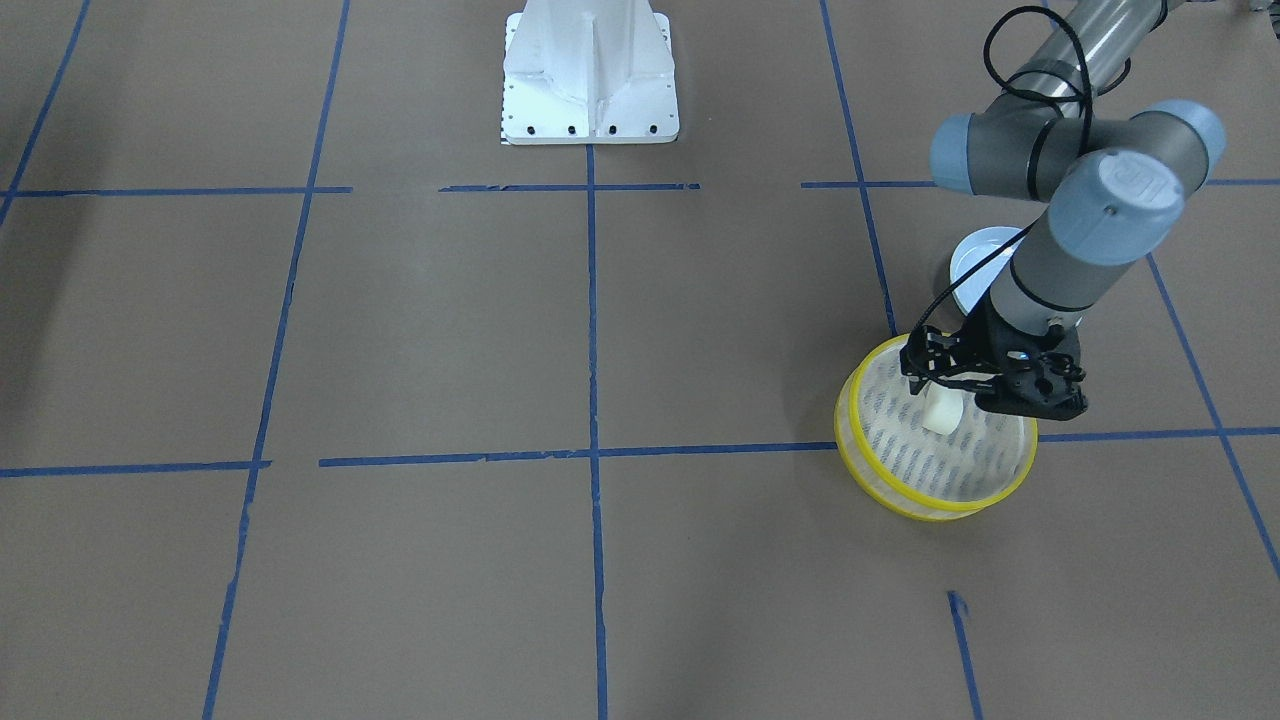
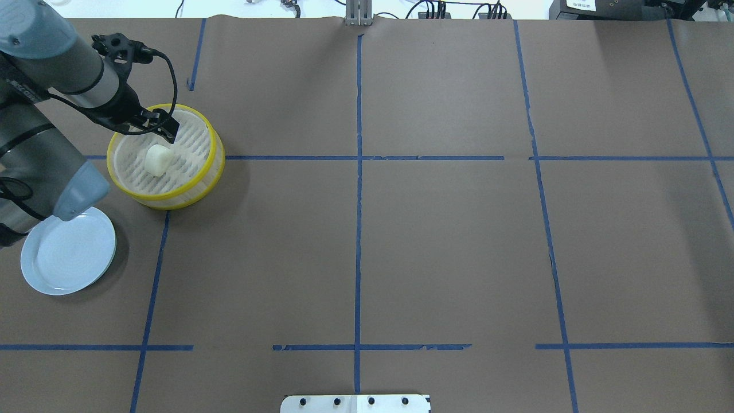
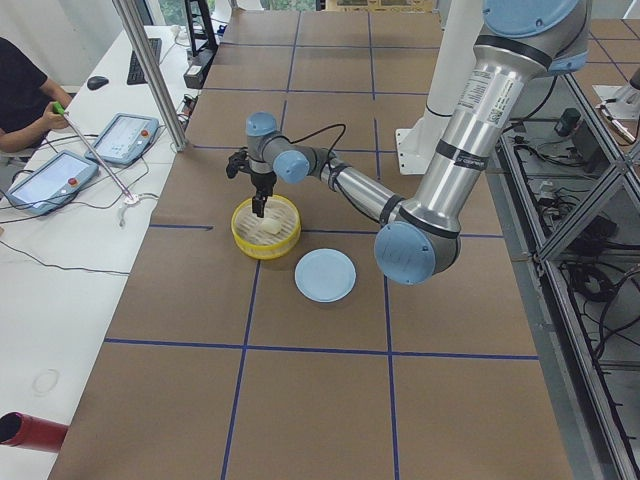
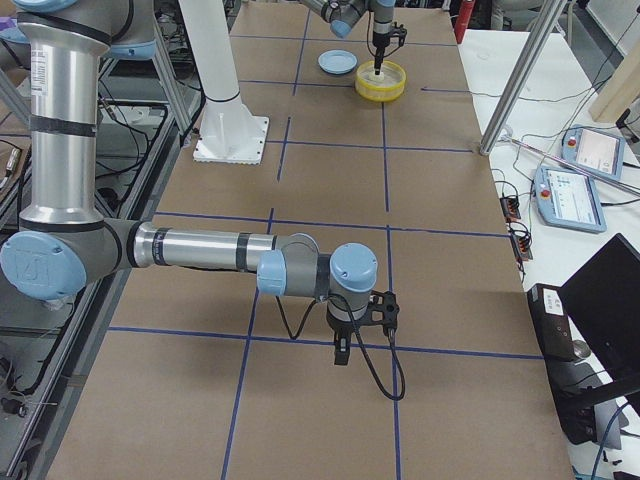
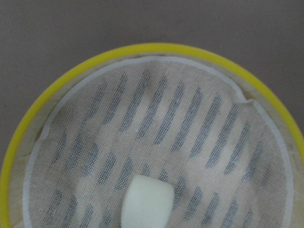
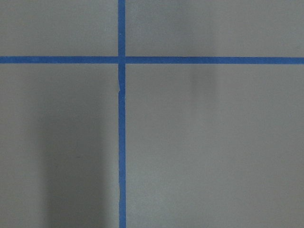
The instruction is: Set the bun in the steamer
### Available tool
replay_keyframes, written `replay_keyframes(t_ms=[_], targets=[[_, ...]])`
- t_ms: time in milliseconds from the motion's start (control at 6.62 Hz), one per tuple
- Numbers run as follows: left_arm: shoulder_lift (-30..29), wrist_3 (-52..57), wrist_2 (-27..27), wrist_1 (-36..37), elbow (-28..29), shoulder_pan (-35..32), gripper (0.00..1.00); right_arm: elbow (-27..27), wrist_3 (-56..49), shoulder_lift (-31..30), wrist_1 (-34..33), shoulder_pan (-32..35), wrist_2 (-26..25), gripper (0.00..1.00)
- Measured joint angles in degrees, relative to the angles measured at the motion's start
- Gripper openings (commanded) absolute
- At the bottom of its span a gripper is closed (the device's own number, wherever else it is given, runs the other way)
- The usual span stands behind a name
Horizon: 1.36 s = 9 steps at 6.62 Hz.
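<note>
The bun [image 2: 157, 160] is a small cream-white lump lying on the slatted floor of the steamer [image 2: 213, 150], a round basket with yellow rims at the table's left. It also shows in the front view [image 1: 942, 412] and at the bottom of the left wrist view [image 5: 146, 202]. My left gripper [image 2: 165, 129] hangs just above the steamer, over the bun and apart from it, with its jaws open and empty. My right gripper [image 4: 340, 352] shows only in the exterior right view, low over bare table, and I cannot tell if it is open or shut.
A pale blue plate [image 2: 67, 251] lies empty on the table near the steamer, partly under my left arm. The white robot base [image 1: 590, 75] stands at the table's middle edge. Blue tape lines cross the brown table.
</note>
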Motion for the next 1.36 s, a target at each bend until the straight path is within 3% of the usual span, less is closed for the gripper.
replay_keyframes(t_ms=[302, 605, 907, 1058, 1360], targets=[[4.04, 9.18, -3.21, 3.09, -7.09, -8.72, 1.00, -0.04, 0.00, 0.00, 0.00, 0.00, 0.00, 1.00], [6.26, 30.34, -7.91, 13.36, -7.30, -22.05, 1.00, -0.01, 0.00, 0.00, 0.00, 0.00, 0.00, 1.00], [12.42, 47.04, -10.86, 14.01, 1.08, -34.27, 1.00, -0.02, 0.00, 0.00, 0.00, 0.00, 0.00, 1.00], [16.01, 50.61, -12.46, 12.34, 5.30, -37.63, 1.00, -0.05, 0.00, 0.00, 0.00, 0.00, 0.00, 1.00], [22.49, 51.44, -14.26, 9.09, 7.23, -39.23, 1.00, -0.06, 0.00, 0.00, 0.00, 0.00, 0.00, 1.00]])
